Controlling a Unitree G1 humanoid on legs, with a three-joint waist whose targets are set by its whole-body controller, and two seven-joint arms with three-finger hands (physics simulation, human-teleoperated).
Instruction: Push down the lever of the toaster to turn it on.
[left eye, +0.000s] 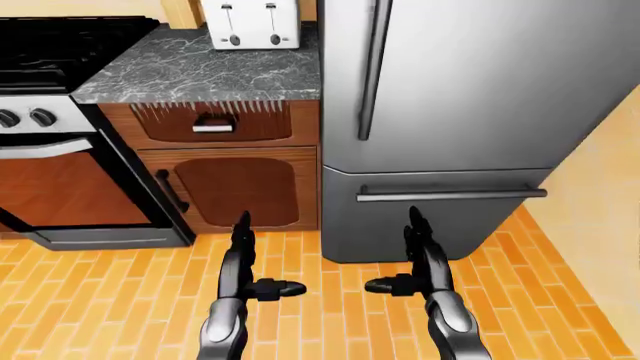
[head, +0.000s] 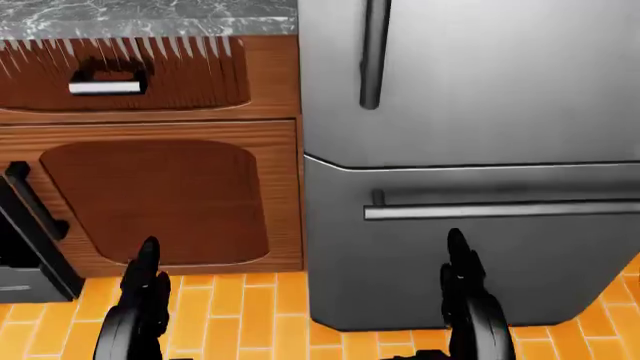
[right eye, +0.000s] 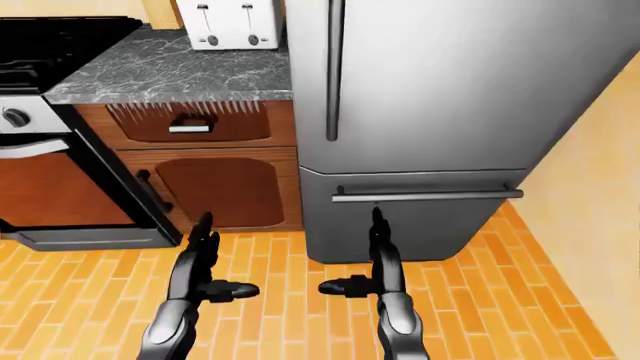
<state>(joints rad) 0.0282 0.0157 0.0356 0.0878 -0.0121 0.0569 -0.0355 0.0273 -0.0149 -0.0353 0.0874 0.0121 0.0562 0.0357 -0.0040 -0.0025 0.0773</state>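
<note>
Kitchen flooring of orange brick-pattern tile (left eye: 320, 300) fills the lower part of both eye views, meeting a yellow wall (left eye: 600, 225) at the right edge. One grey marbled counter (left eye: 200, 71) tops a wooden cabinet that has one drawer (left eye: 212, 124) with a silver pull and, beneath it, one door (left eye: 235, 187) with a rounded panel. One stainless fridge (left eye: 460, 82) stands just beside the cabinet on its right, carrying two handles: a vertical bar on the upper door and a horizontal bar (left eye: 450, 193) across the lower drawer. One stove (left eye: 50, 45) with black grates sits to the left of the counter, two knobs showing on its panel, and its oven door (left eye: 90, 187) is shut. One white toaster (left eye: 250, 24) stands at the top of the counter in the left-eye view, close to the fridge, with two levers (left eye: 235, 37) on its face, both well apart from the hands. Two black hands reach in from the bottom: the left hand (left eye: 243, 262) and the right hand (left eye: 420, 262) each point their fingers upward in the view with thumbs turned inward toward each other, spread and gripping nothing, hovering over the tile near the fridge base. The head view looks lower and shows mainly the cabinet, the fridge and the fingertips.
</note>
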